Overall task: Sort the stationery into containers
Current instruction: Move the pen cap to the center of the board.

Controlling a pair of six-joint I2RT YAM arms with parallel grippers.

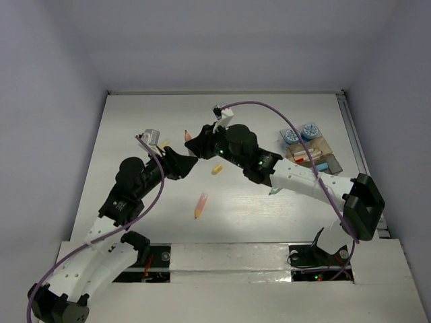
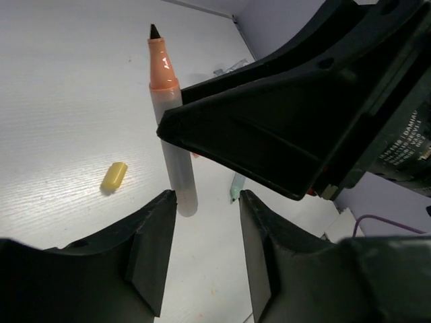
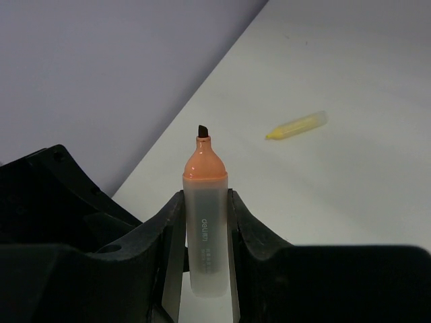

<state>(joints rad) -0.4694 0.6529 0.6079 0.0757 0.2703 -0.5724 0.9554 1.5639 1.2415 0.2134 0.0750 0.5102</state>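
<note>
My right gripper (image 3: pixel 205 200) is shut on an uncapped orange highlighter (image 3: pixel 205 222) with a frosted clear body, held above the table at centre-left (image 1: pixel 186 136). My left gripper (image 2: pixel 207 219) is open, its fingertips just below the highlighter's (image 2: pixel 172 134) rear end, which sits by the left fingertip (image 2: pixel 163 208) without being clamped. The two grippers meet nose to nose in the top view, right (image 1: pixel 202 145) and left (image 1: pixel 187 161). The containers (image 1: pixel 315 156), tan and clear trays with several pieces inside, stand at the right. Two round blue-and-white pots (image 1: pixel 300 133) stand behind them.
A short yellow stub (image 1: pixel 217 169) and an orange-pink crayon (image 1: pixel 201 205) lie mid-table. The stub also shows in the left wrist view (image 2: pixel 114 176). A yellow pen (image 3: pixel 297 126) lies beyond the highlighter. A light green piece (image 2: pixel 237 186) lies under the right arm.
</note>
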